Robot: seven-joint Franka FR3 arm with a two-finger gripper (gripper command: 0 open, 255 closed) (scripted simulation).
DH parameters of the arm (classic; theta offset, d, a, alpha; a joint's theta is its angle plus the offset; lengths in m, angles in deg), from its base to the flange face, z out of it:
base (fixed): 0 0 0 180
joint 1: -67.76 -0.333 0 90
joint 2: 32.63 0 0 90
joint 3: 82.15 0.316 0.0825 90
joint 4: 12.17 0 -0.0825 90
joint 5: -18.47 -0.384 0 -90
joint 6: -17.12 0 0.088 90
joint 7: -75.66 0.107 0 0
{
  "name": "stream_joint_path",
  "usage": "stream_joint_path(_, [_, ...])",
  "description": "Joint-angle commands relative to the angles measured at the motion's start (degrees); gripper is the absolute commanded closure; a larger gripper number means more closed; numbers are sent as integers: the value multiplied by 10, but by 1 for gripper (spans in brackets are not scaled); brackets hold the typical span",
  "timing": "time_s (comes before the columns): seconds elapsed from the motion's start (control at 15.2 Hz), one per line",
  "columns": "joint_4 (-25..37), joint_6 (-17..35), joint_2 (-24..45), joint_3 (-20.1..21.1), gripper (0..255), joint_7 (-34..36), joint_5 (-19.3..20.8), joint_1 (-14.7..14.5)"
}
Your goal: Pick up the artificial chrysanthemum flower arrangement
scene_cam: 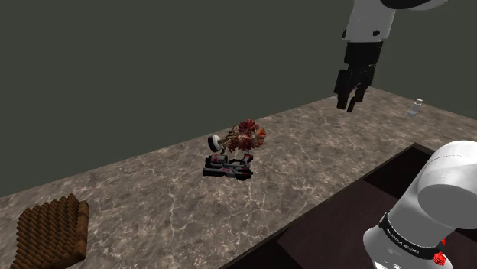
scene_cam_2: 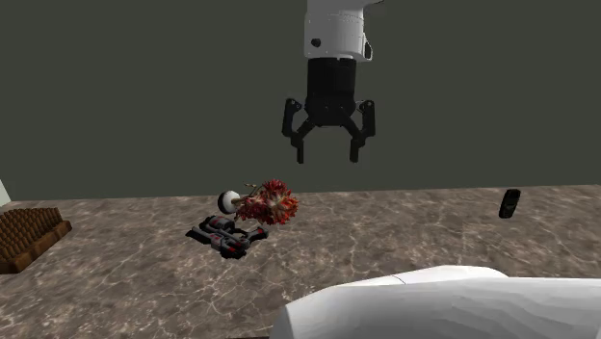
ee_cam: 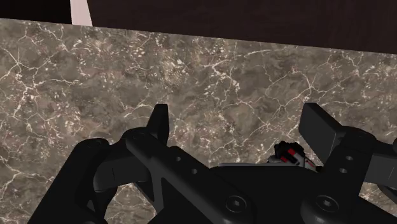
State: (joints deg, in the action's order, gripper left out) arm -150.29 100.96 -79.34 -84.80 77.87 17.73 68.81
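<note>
A brown marbled table [scene_cam: 153,191] runs across the shoulder view. Near its middle lies the chrysanthemum arrangement [scene_cam: 246,137], a small cluster of red-brown and cream blooms. A white rounded piece [scene_cam: 216,142] touches its left side; I cannot tell whether that is its base. Up and to the right, well apart from the flowers, the black end effector [scene_cam: 348,101] hangs high above the table. Its fingers are spread apart with nothing between them.

What could go wrong: the blooms rest against a black-and-red gadget [scene_cam: 229,166] just in front of them. A descent aimed slightly off could nudge or clamp that gadget instead. A grip on loose petals alone could also slip.

Other things, left to right: a brown ridged block [scene_cam: 50,229] sits at the table's near left corner, well clear of the flowers. A small clear bottle [scene_cam: 415,108] stands near the far right edge, beyond the end effector. Neither blocks the path; the gadget alone crowds the flowers.
</note>
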Motion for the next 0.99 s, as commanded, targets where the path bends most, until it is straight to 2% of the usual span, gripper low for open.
stream_joint_path(0.0, [0, 0, 0, 0, 0, 0, 0, 0])
stream_joint_path(0.46, [33, 101, 132, 60, 0, 85, -23, -6])
stream_joint_path(0.92, [108, 176, 283, 108, 0, 172, -16, -5])
